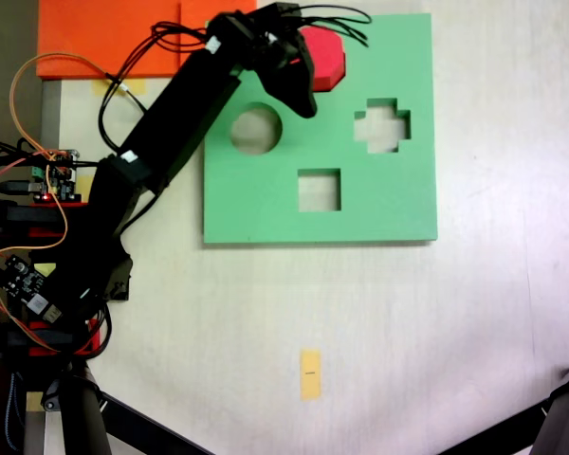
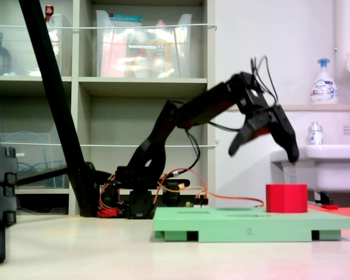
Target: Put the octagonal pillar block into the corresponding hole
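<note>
Evidently released: pincer (image 2: 267, 154) spread above octagonal pillar block (image 2: 286, 198), standing proud at board's (image 1: 398, 209) twelve o'clock, presumably over corresponding hole.

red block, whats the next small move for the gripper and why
Probably raise the arm and pull it back from the board. The red octagonal block stands upright on the green board, apparently seated at the spot near the board's far edge. The gripper hangs open above it and holds nothing, with a clear gap down to the block's top. Whether the block is fully down in its hole cannot be told.
</note>
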Robot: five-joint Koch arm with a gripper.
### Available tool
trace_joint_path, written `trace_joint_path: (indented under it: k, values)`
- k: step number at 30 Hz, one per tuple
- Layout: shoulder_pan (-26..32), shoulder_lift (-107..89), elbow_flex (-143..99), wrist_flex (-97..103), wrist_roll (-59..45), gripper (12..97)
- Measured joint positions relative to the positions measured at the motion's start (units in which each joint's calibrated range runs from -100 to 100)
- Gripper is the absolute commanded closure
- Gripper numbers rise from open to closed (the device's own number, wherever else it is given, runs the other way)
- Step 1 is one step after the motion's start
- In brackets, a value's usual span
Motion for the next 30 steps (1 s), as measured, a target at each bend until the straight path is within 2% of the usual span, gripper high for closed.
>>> trace_joint_path:
  k: [6, 15, 17, 19, 20, 23, 27, 30]
  values:
    - [-4.3, -24.9, 0.1, -6.3, -9.0, 23.6]
    - [-20.0, -49.1, 0.1, -9.2, -41.9, 24.4]
    - [-22.6, -53.6, -3.0, -8.9, -48.4, 37.6]
    - [-25.3, -64.3, -20.0, -4.8, -55.3, 47.7]
    - [-26.7, -73.2, -37.2, 3.0, -57.7, 55.2]
    - [-28.7, -98.8, -91.3, 43.4, -60.2, 56.2]
    - [-28.8, -112.6, -111.8, 76.4, -64.4, 57.0]
    - [-28.5, -112.3, -144.7, 95.6, -66.1, 57.5]
